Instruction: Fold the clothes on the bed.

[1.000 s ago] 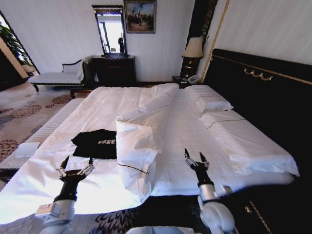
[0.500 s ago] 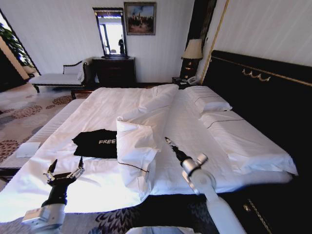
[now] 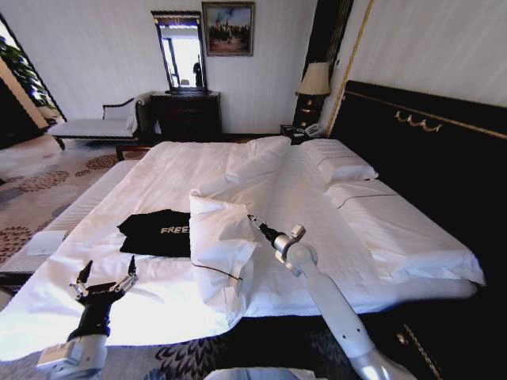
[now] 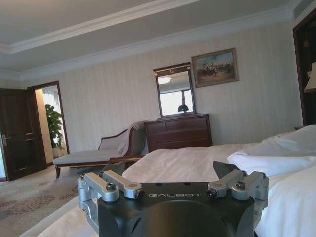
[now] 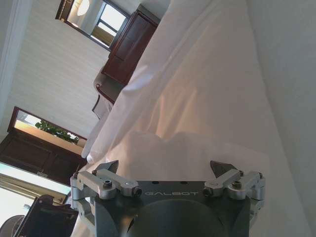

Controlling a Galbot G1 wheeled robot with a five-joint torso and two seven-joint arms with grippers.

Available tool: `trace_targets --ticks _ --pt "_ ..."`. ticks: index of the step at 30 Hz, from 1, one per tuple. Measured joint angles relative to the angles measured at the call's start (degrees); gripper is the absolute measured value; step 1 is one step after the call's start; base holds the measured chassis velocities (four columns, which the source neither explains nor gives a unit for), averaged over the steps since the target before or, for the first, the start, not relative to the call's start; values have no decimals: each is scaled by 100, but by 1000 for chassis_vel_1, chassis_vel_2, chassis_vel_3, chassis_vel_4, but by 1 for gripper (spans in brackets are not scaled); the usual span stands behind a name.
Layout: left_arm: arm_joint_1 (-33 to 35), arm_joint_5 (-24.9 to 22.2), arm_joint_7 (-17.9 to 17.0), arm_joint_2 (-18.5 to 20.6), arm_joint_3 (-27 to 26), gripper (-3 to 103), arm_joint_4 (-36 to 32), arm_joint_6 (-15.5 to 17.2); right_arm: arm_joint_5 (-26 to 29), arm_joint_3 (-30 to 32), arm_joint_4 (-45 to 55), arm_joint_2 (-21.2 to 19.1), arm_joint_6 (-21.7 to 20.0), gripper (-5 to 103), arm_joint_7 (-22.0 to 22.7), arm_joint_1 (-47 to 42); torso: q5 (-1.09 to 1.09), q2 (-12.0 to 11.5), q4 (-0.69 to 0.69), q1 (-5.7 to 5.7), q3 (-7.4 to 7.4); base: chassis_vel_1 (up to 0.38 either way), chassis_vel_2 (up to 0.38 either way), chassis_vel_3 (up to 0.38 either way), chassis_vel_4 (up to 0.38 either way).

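Black shirt (image 3: 156, 232) sits untouched; right hand (image 3: 255, 222), spread, risks snagging the duvet (image 3: 222, 237); left hand (image 3: 103, 282) hovers spread.

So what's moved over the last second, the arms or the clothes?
The right end effector has swung forward and toward the robot's left, from the near edge of the bed to the folded-back duvet, open, holding nothing. The left end effector dropped back slightly toward the near edge, open. The black garment and pillows stayed put.
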Motion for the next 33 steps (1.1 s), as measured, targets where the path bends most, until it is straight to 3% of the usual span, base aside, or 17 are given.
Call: trace_targets --ticks 11,20,24,26,29,30,31,33 --pt "-43 -4 -1 67 -12 100 68 14 -153 -508 -898 120 -21 100 -296 831 0 0 0 0 0 0 0 0 0" --pt "-65 -79 -8 70 -53 100 215 -68 -322 -803 -1190 287 -47 101 -674 1006 0 0 0 0 0 0 0 0 0" --pt "-87 -84 -15 58 -33 100 289 -113 -367 -913 -1132 270 -30 79 -809 978 0 1 0 -1 0 0 0 0 0" --pt "-91 -87 -17 56 -29 100 306 -122 -379 -926 -1124 265 -23 79 -823 971 0 1 0 0 -1 0 0 0 0" --pt "-105 -97 -20 56 -26 100 345 -140 -410 -935 -1116 263 25 63 -861 960 0 1 0 -1 0 0 0 0 0" --pt "-111 -100 -21 56 -25 100 354 -143 -422 -935 -1116 263 50 63 -875 958 0 1 0 0 0 0 0 0 0" --pt "-116 -104 -22 58 -25 100 365 -145 -442 -934 -1116 263 85 53 -900 952 0 1 0 0 0 0 0 0 0" --pt "-121 -107 -22 62 -24 100 373 -146 -461 -933 -1114 263 112 53 -923 944 0 1 0 -1 0 0 0 0 0"
